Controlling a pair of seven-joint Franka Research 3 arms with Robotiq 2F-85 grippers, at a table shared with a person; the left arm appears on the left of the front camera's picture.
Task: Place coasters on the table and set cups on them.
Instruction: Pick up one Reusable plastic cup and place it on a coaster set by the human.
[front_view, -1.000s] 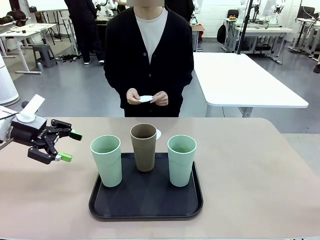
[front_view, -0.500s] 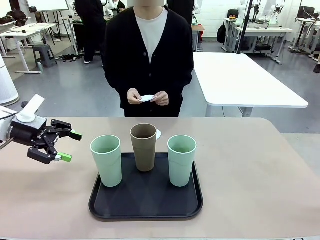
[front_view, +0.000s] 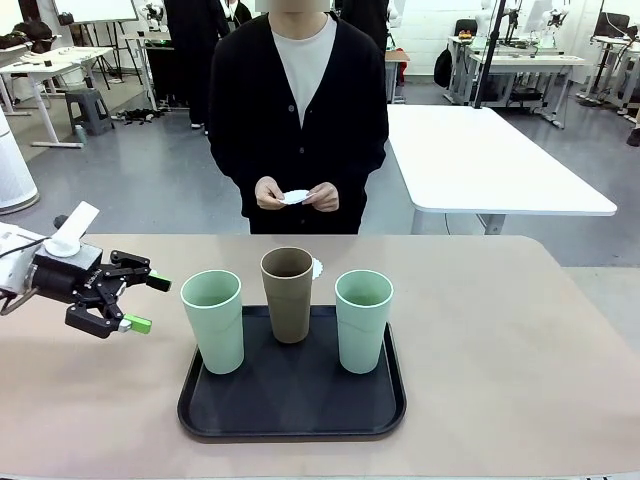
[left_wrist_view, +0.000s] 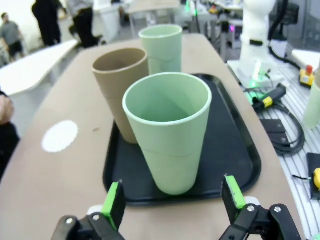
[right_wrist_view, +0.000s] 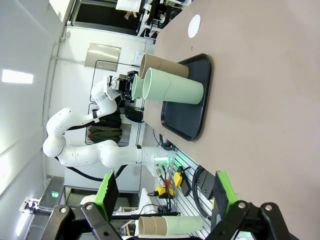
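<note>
Left tool (front_view: 150, 304) is hovering released beside the left mint cup (front_view: 213, 320); right tool (right_wrist_view: 165, 186) is gaping too, empty. Three cups (front_view: 363, 320) are standing on the black tray (front_view: 290, 415). One coaster (front_view: 317, 267) is lying on the table (front_view: 500, 340) behind the brown cup (front_view: 288, 295); person's hands (front_view: 322, 197) are holding another.

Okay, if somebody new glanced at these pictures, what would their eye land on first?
Three tall cups stand on a black tray in the middle of the table: the left green cup, the brown cup and the right green cup. At the far edge a person holds a small white coaster, and the robot's left hand hangs open beside the left green cup.
</note>
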